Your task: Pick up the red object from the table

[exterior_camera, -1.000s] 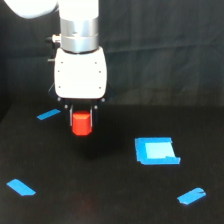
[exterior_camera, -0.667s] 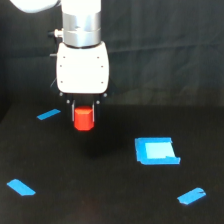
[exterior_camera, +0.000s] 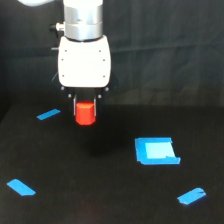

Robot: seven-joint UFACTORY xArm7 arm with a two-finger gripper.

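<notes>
Exterior view, items listed from the view's left to its right. At the lower left, a short blue tape piece lies flat on the matte black table, angled diagonally. Higher and slightly rightward, a second, slimmer blue tape strip lies near the table's far edge, tilted upward toward the right.

Just beside that strip hangs the arm's white wrist housing, below a grey cylindrical link at the top of the frame. Beneath the housing, the gripper points straight down with its dark fingers closed narrowly upon the red object, a small bright red-orange block held upright between them. The upper part of the block sits within the dark finger assembly; its lower part projects below. The block hangs above the table surface, with a faint darker patch, apparently its shadow, on the table below and slightly rightward; no contact with the table is visible.

Right of centre, a blue-edged square patch with a paler interior lies flat, well apart from the gripper. At the lower right, a third blue tape piece lies diagonally. A black curtain forms the backdrop.
</notes>
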